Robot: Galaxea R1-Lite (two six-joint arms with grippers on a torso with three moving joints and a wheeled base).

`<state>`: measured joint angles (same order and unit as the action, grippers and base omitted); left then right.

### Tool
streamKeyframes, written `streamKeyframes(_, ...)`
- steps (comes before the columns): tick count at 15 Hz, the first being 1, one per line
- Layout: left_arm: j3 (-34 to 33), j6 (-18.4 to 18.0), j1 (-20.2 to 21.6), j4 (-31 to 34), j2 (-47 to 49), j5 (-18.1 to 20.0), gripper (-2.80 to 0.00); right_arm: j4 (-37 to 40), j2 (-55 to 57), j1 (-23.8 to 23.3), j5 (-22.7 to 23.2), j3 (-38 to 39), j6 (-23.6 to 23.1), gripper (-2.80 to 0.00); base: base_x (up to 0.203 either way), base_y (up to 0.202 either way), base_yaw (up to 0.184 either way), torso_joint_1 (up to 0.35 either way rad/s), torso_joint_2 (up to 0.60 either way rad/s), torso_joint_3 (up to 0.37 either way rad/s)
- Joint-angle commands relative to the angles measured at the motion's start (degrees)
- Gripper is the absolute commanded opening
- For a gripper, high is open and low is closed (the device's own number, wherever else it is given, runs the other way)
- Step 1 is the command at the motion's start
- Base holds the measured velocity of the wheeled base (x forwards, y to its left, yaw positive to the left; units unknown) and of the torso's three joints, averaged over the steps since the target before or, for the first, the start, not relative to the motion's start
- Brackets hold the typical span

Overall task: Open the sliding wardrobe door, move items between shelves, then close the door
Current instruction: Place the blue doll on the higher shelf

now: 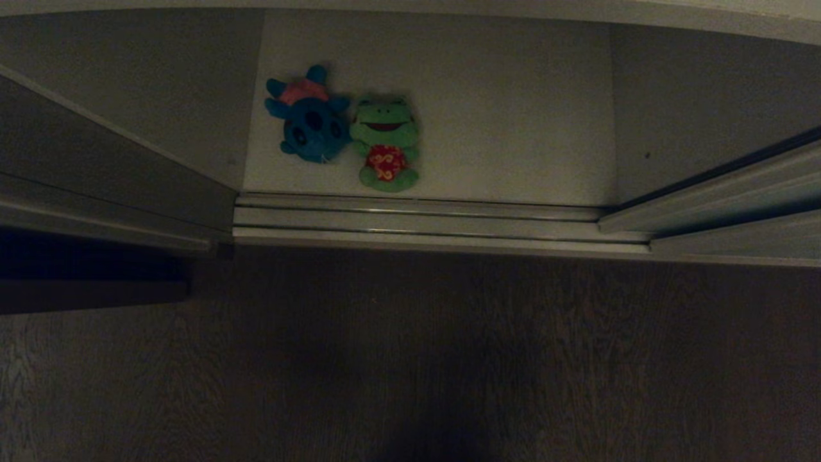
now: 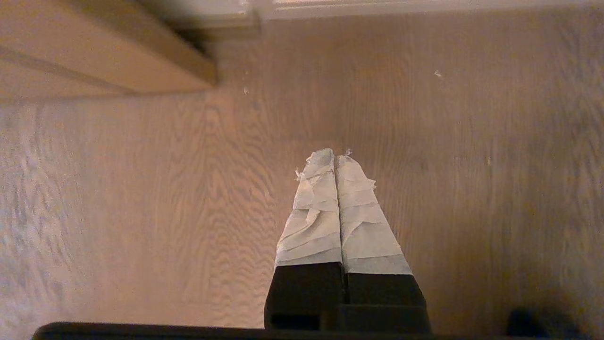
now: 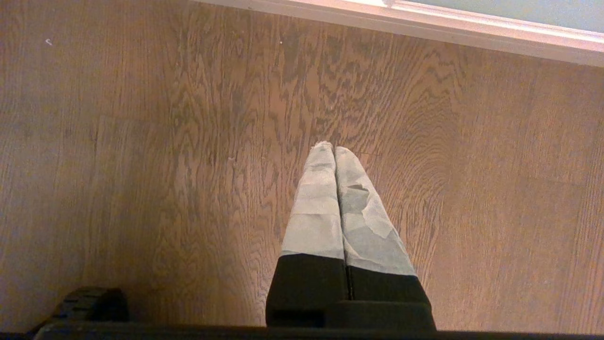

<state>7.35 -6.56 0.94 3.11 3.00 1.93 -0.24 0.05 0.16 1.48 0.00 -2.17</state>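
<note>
You see the blue creature [image 1: 311, 125] and green frog [image 1: 387, 142] lying touching on the white shelf [image 1: 513, 109]; door tracks [image 1: 417, 221] run before it; wooden floor [image 1: 410, 359] below.

Green frog [image 1: 386, 142] w/ red flowered shirt, blue toy [image 1: 311, 122] w/ pink top, shelf [image 1: 513, 115] prob. white, brown wood-grain floor [image 1: 449, 359]

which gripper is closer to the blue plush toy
Left, probably: the blue plush toy lies left of centre on the shelf. Both left gripper and right gripper hang over the floor, short of it.
</note>
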Motion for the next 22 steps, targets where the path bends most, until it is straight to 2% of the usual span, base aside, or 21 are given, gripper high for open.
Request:
streamKeyframes(1,4.32,-0.82,0.02,0.90,9.66,0.87,-2.80,-0.02,-0.22,0.02,0.02,0.00,-0.03,-2.80,0.000,0.000,0.000,0.000,0.00,0.000)
streamKeyframes(3,8.60,-0.95,-0.04,0.41,24.71,1.90,-2.80,-0.02,-0.22,0.02,0.02,0.00,-0.03,-2.80,0.000,0.000,0.000,0.000,0.00,0.000)
streamKeyframes(5,11.26,-1.02,-0.05,-3.56,39.48,4.72,-2.80,-0.02,-0.22,0.02,0.02,0.00,-0.03,-2.80,0.000,0.000,0.000,0.000,0.00,0.000)
streamKeyframes(8,13.85,-2.90,-0.12,-11.99,59.39,8.96,-2.80,-0.02,-0.22,0.02,0.02,0.00,-0.03,-2.80,0.000,0.000,0.000,0.000,0.00,0.000)
streamKeyframes(10,15.72,-4.31,-0.37,-20.50,71.03,10.52,-2.80,-0.02,-0.22,0.02,0.02,-0.09,-0.03,-2.80,0.000,0.000,0.000,0.000,0.00,0.000)
streamKeyframes(12,19.72,-3.85,-0.88,-28.76,79.77,11.39,-2.80,-0.02,-0.22,0.02,0.02,0.00,-0.03,-2.80,0.000,0.000,0.000,0.000,0.00,0.000)
streamKeyframes(14,25.23,-0.77,-1.67,-35.79,86.65,11.64,-2.80,-0.02,-0.14,0.02,0.02,0.00,-0.03,-2.80,0.000,0.000,0.000,0.000,0.00,0.000)
streamKeyframes(17,32.88,7.05,-2.92,-45.85,92.77,10.84,-2.80,-0.02,-0.14,0.02,0.02,0.00,-0.03,-2.80,0.000,0.000,0.000,0.000,0.00,0.000)
streamKeyframes(20,38.55,11.80,-5.49,-48.00,94.67,7.03,-2.80,-0.02,-0.22,0.02,0.02,0.00,-0.03,-2.80,0.000,0.000,0.000,0.000,0.00,0.000)
streamKeyframes(22,43.40,13.49,-6.30,-48.58,96.37,4.61,-2.80,-0.02,-0.18,0.02,0.02,0.00,-0.03,-2.80,0.000,0.000,0.000,0.000,0.00,0.000)
